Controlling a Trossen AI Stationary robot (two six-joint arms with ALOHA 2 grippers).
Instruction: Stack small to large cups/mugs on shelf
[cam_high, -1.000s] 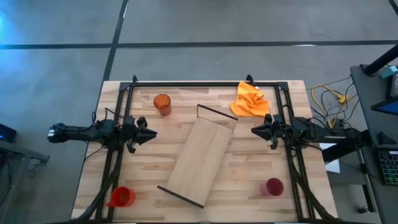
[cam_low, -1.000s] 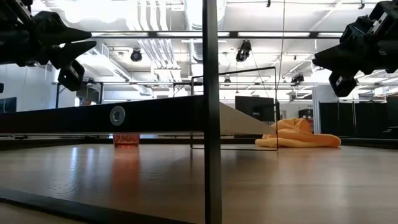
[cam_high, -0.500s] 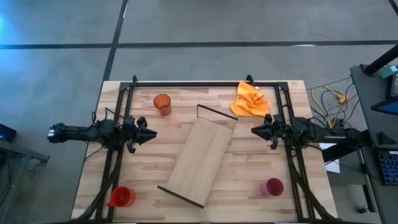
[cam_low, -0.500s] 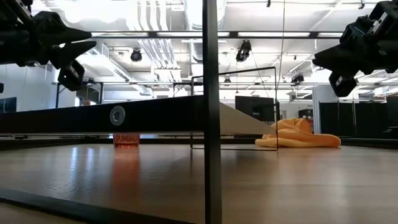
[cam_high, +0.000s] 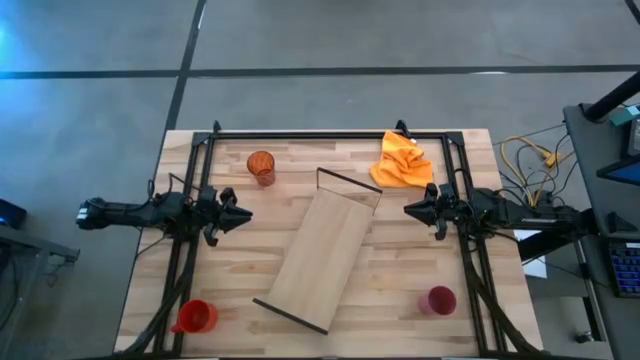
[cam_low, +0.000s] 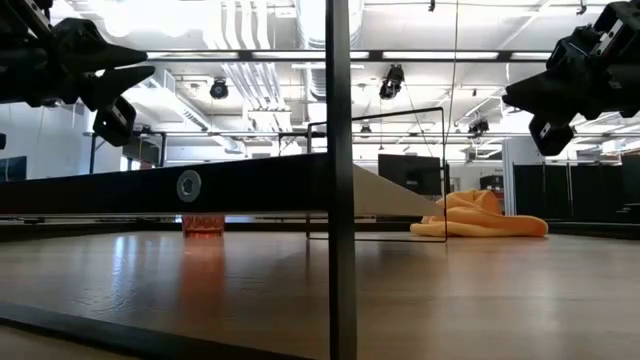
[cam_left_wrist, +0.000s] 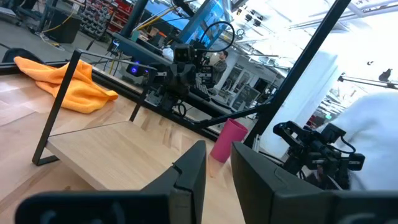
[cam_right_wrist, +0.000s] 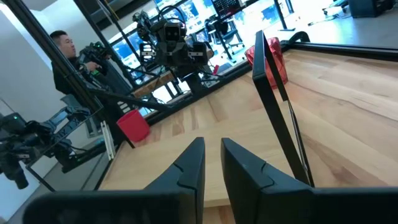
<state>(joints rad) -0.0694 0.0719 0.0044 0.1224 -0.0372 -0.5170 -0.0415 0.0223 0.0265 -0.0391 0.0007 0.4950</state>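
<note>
- Nothing has moved since the earlier frames.
- Left gripper (cam_high: 244, 214) and right gripper (cam_high: 411, 210) hover mid-frame, slightly spread, empty.
- Shelf (cam_high: 320, 261) lies diagonally on the counter (cam_high: 400, 280).

I hold both arms stretched level above the tabletop, pointing inward at each other — well apart. The left hand (cam_high: 243, 214) hangs over the left side, fingers (cam_left_wrist: 190, 175) slightly parted and empty. The right hand (cam_high: 410, 210) hangs over the right side — fingers (cam_right_wrist: 189, 167) likewise narrowly parted, gripping nothing.
</note>
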